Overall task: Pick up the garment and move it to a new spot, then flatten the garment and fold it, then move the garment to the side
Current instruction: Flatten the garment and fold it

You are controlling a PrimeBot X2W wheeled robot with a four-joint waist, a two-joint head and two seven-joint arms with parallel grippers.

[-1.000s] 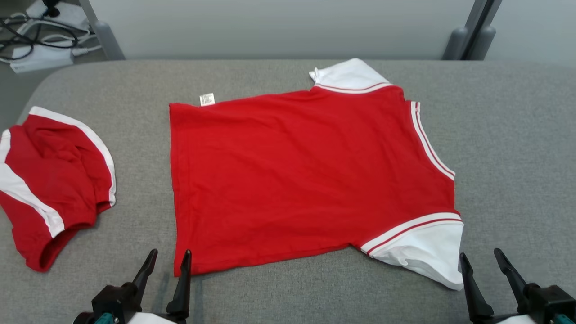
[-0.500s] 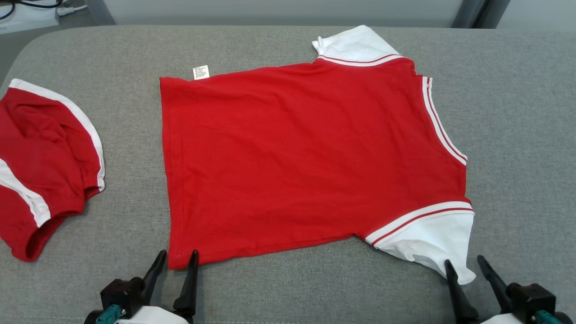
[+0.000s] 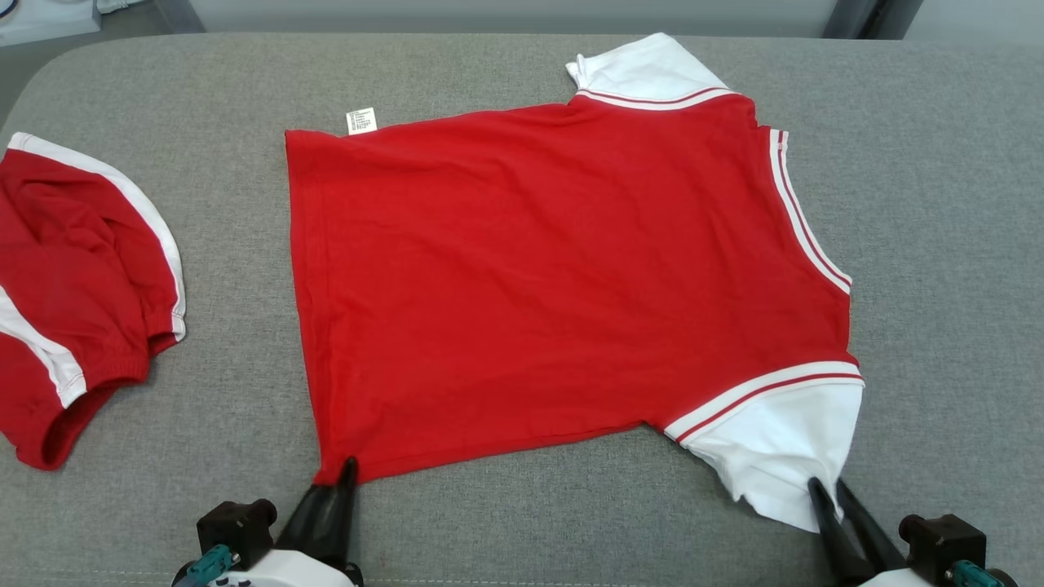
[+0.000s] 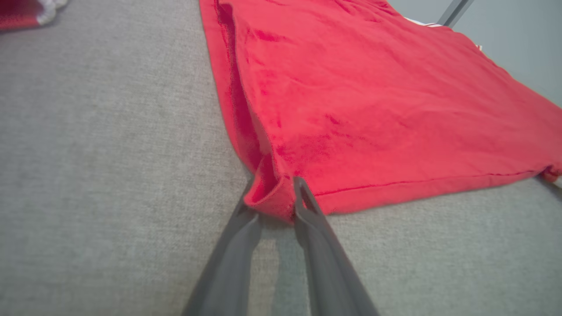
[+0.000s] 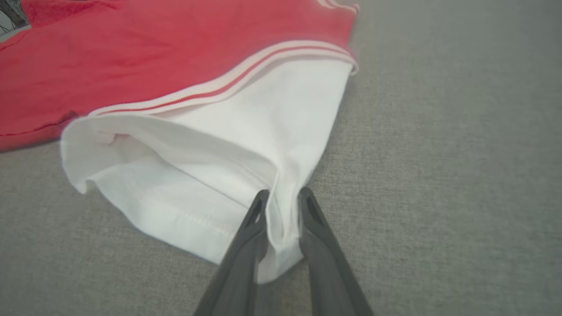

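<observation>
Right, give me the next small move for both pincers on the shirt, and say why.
Probably lift both together and carry the near edge over toward the far edge. The left pincer pinches the shirt at its near hem corner, the right pincer pinches the near white sleeve, and the shirt lies flat on the grey table, ready to fold.

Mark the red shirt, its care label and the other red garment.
red shirt [image 3: 555,277], head view, mid body.
care label [image 3: 361,121], head view, tag centre.
other red garment [image 3: 81,261], head view, red middle.
</observation>
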